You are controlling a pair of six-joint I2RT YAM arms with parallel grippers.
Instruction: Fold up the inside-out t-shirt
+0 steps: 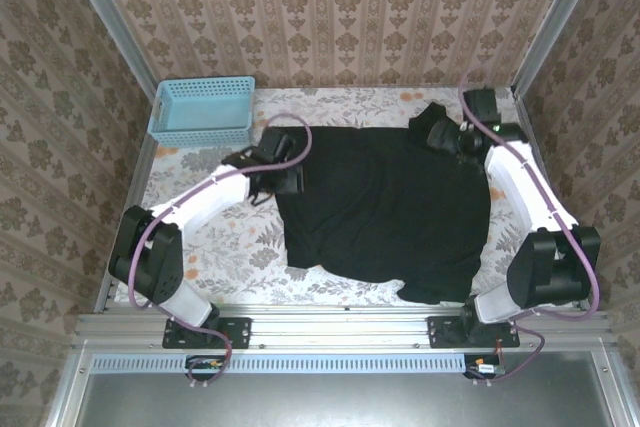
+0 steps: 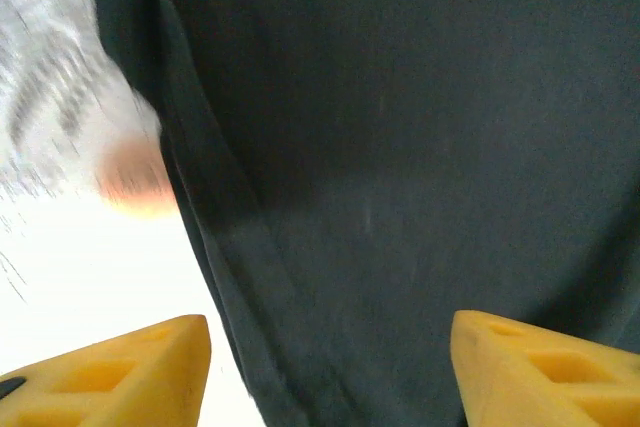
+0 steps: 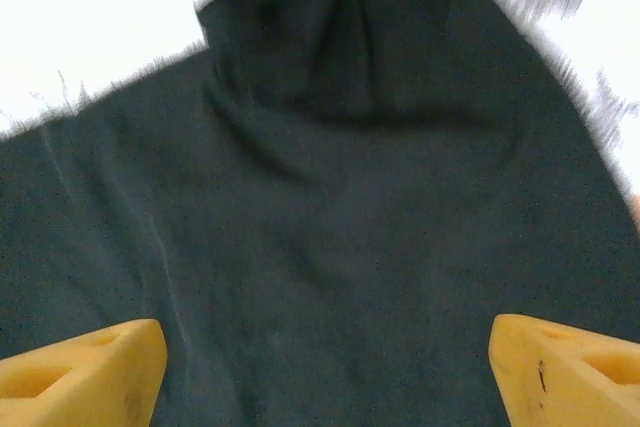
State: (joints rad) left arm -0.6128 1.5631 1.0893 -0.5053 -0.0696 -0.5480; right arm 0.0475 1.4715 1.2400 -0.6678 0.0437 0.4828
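Your left pincer (image 2: 330, 372) stands partly open and right pincer (image 3: 325, 372) wide open, gripping nothing, the black t-shirt (image 1: 385, 207) just beneath both.

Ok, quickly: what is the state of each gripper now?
Left gripper: partly open, holding nothing, over the t-shirt.
Right gripper: open, holding nothing.

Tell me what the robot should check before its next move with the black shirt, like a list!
1. Left gripper partly open, nothing pinched: ok.
2. Right gripper open, nothing pinched: ok.
3. T-shirt lying spread on the table: ok.
4. Blue basket apart from the T-shirt: ok.
5. Which side of the T-shirt faces up: cannot tell.
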